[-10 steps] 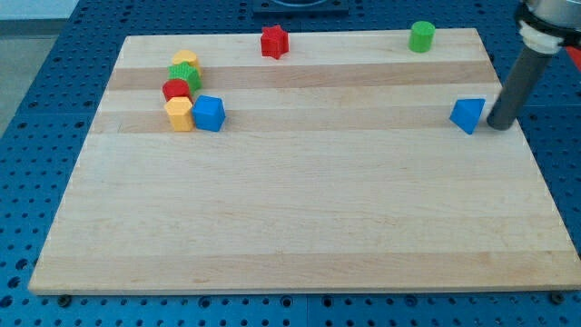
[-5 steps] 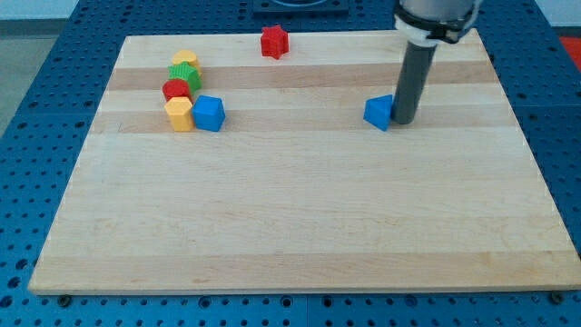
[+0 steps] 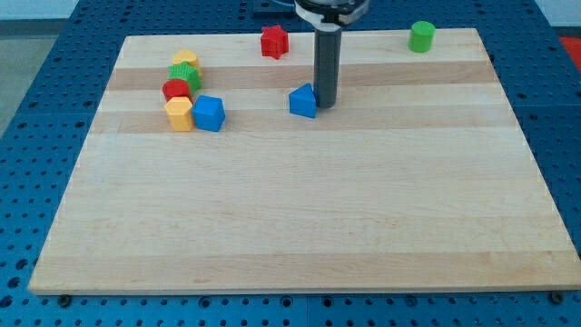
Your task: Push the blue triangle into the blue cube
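The blue triangle [image 3: 302, 101] lies on the wooden board [image 3: 300, 209] a little above its middle. My tip [image 3: 324, 107] touches the triangle's right side; the dark rod rises from there to the view's top. The blue cube [image 3: 209, 113] sits further to the view's left, at the lower right of a cluster of blocks, about a hundred pixels from the triangle.
The cluster beside the blue cube holds a yellow block [image 3: 180, 114], a red block [image 3: 176, 90], a green block [image 3: 185, 74] and another yellow block [image 3: 185, 59]. A red star-like block [image 3: 274, 41] sits near the top edge. A green cylinder [image 3: 421, 36] stands at the top right.
My tip has swept from the board's right edge leftward, pushing the blue triangle ahead of it toward the blue cube. The other blocks have not moved.
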You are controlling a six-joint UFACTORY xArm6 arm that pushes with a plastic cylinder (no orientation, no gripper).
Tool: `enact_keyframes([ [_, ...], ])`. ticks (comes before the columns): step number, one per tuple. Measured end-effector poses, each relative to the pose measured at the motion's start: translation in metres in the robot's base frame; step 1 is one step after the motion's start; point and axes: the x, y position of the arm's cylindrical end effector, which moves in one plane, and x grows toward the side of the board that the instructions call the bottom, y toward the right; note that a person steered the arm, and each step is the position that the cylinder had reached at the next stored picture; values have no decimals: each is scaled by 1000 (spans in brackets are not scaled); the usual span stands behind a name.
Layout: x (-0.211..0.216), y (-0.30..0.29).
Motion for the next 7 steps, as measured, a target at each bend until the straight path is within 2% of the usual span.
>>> enact_keyframes([
  [2, -14, -32],
  [7, 24, -51],
])
